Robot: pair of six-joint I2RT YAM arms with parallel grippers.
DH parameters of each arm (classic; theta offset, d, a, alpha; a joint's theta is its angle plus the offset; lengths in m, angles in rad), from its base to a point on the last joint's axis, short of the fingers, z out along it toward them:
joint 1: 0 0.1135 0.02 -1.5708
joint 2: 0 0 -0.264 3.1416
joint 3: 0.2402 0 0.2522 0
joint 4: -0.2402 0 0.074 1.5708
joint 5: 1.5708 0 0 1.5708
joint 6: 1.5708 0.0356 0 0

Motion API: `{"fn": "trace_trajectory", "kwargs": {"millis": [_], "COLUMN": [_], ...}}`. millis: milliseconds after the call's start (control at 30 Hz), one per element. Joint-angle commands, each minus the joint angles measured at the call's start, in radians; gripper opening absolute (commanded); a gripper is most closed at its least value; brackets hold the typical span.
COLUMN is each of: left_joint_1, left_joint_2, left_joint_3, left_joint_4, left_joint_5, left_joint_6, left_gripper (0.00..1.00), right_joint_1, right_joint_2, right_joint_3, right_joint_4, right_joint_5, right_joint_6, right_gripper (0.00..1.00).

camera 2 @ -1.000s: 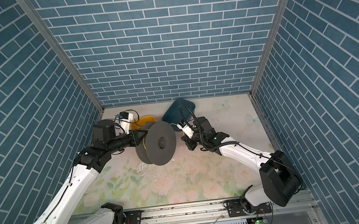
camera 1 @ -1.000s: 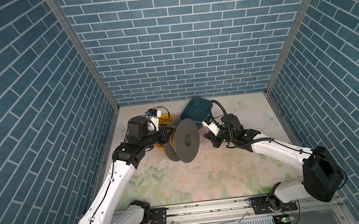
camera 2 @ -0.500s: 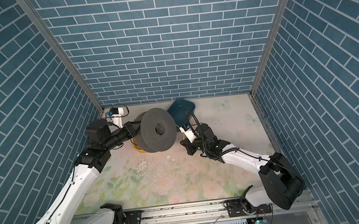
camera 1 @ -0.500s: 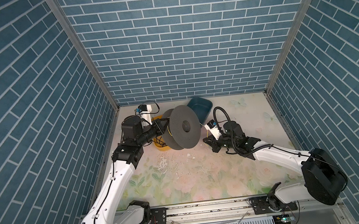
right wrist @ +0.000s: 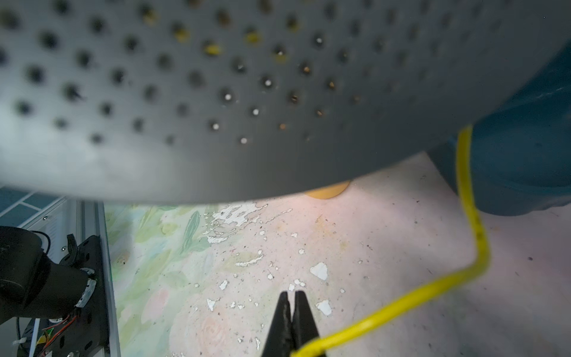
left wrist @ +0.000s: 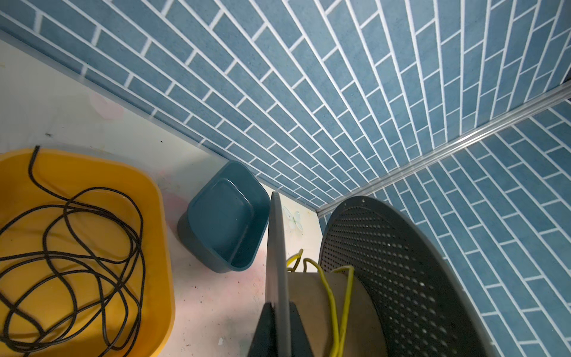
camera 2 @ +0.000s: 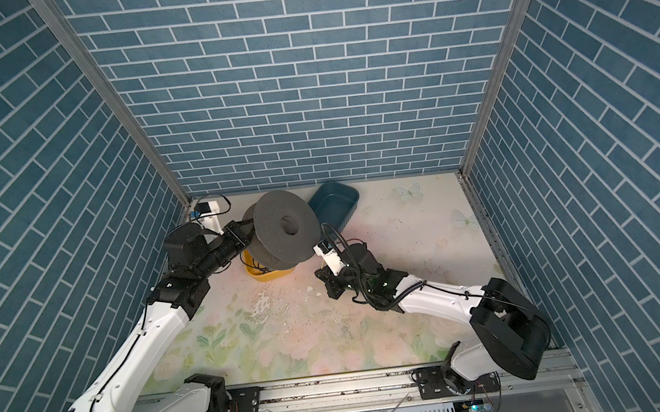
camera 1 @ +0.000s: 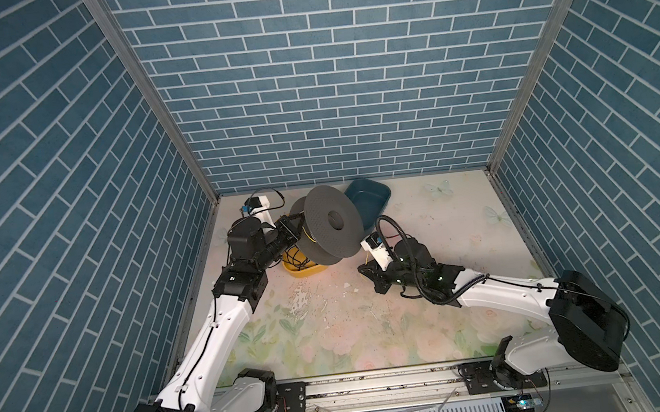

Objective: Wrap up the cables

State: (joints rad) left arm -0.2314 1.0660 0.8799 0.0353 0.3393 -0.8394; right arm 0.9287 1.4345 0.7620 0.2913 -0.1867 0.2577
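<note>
two arms meet near the back of the floral-printed tabletop (camera 1: 333, 332). the left gripper (camera 1: 295, 225) is squeezed almost fully closed on the rim of a large dark grey spool with round perforated flanges (camera 1: 332, 225). in the left wrist view the edge of one flange sits clamped between the black fingers (left wrist: 298, 333). the spool hangs tilted and clear of the table. in both top views its lower edge overlaps a yellow plastic tub (camera 1: 301, 269), which holds a loose tangle of thin black wires (left wrist: 92, 188). the thin bright yellow cables (left wrist: 332, 303) lie in a few slack turns around the spool's brown cardboard core (left wrist: 306, 303), between the two flanges. in the right wrist view one strand (right wrist: 469, 197) comes off the flange edge, passes in front of a dark teal plastic tub (camera 1: 373, 198) that stands near the back wall, and bends back toward the right gripper (right wrist: 290, 298). that gripper sits low over the table just beside the spool with its fingers pressed together. the strand comes out at the seam between them low down, so it looks pinched there.
</note>
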Motion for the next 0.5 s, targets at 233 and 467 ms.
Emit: {"fn": "trace_trajectory", "kwargs": {"millis": [233,467], "left_joint_1": [-0.001,-0.081], "left_joint_2": [-0.011,0.019], "left_joint_3": [-0.023,-0.017], "left_joint_4": [0.147,0.130], "left_joint_5": [-0.216,-0.344], "left_joint_6": [-0.005,0.044], "left_gripper": [0.00,0.00], "right_joint_1": [0.141,0.243], "right_joint_2": [0.077,0.155], "right_joint_3": [0.196,0.389], "right_joint_4": [-0.181,-0.408], "right_joint_5": [0.175,0.305], "right_joint_6": [-0.050,-0.153], "right_gripper": [0.00,0.00]}}
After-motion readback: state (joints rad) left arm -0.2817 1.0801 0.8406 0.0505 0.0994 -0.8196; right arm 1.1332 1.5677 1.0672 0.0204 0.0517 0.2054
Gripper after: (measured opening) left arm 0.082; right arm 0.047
